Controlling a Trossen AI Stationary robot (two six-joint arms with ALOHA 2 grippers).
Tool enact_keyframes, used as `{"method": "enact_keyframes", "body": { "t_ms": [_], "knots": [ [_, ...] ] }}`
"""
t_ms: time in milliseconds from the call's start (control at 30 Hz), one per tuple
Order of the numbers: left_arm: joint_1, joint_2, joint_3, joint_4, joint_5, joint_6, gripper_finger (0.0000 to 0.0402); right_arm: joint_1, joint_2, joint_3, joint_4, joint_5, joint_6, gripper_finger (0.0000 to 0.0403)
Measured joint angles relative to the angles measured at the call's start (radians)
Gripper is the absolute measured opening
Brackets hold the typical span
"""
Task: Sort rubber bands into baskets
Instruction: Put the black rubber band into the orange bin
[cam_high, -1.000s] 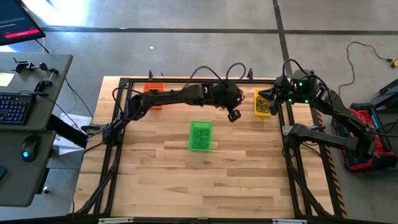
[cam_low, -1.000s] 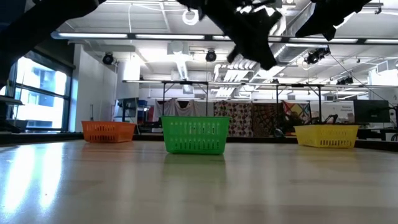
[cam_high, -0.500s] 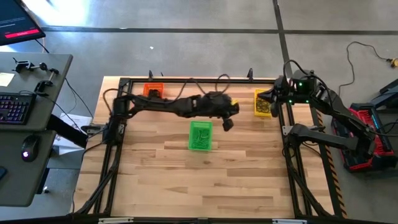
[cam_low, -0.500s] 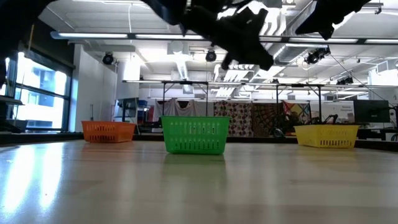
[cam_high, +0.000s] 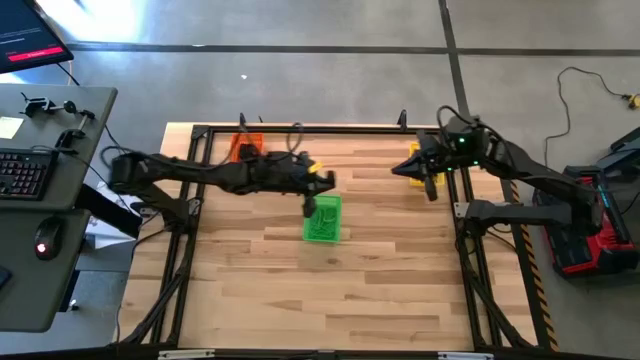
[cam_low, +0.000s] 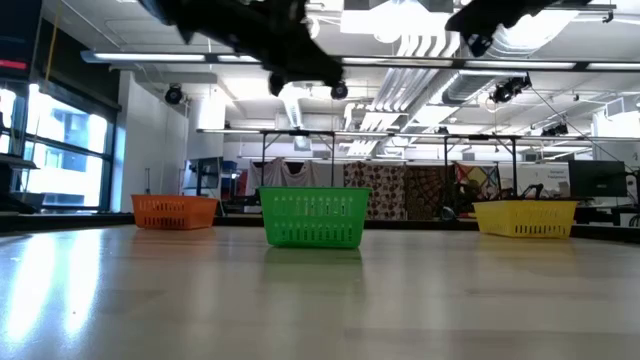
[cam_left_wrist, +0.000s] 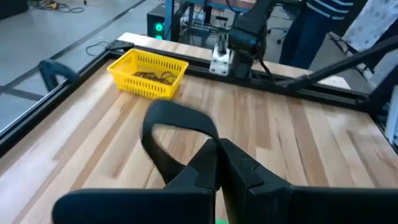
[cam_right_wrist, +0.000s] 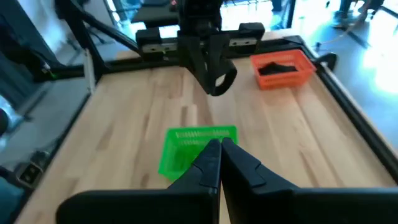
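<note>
— Well, looks nearly sorted. Bands (cam_right_wrist: 277, 67) in all three: black in the orange basket (cam_low: 174, 211), tangled strands in the yellow basket (cam_left_wrist: 149, 78), green in the green basket (cam_low: 312, 218). No loose ones spotted on the table (cam_high: 300, 290), though could be too thin to show.

— And the grippers?

— Both pressed together, the left holding a black band, the right nothing. Left gripper (cam_high: 308, 207) up in the air, just by the green basket's far rim. Right gripper (cam_high: 430, 187) hanging beside the yellow basket.

— So where's the risk?

— Mostly a knock. Light plastic, probably slides or tips easily. Sweeping the left arm low across that rim could shove the green basket or spill the bands. Same on the right: swinging close past the yellow basket might push it against the frame.

— Anything else?

— Reaching for a stray band with fingers together: no grip, only a push across the wood. Also crossing reaches mid-table, given how far the left arm stretches.
</note>
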Motion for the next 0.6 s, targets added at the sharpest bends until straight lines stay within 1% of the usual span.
{"method": "enact_keyframes", "body": {
  "t_ms": [133,300,433,500,600],
  "knots": [
    [0.006,-0.136,-0.126,-0.013,0.000,-0.009,0.0000,0.062,0.085,0.000,0.129,0.021,0.053,0.0000],
    [0.042,-0.293,-0.246,-0.089,-0.017,-0.058,0.0000,0.113,0.158,0.000,0.273,0.104,0.103,0.0000],
    [0.108,-0.389,-0.300,-0.208,-0.035,-0.114,0.0000,0.136,0.193,0.000,0.337,0.141,0.138,0.0000],
    [0.147,-0.425,-0.309,-0.288,-0.036,-0.118,0.0000,0.141,0.206,0.000,0.358,0.150,0.156,0.0000],
    [0.214,-0.463,-0.309,-0.397,-0.035,-0.117,0.0000,0.154,0.220,0.000,0.363,0.194,0.176,0.0000]
  ]
}}
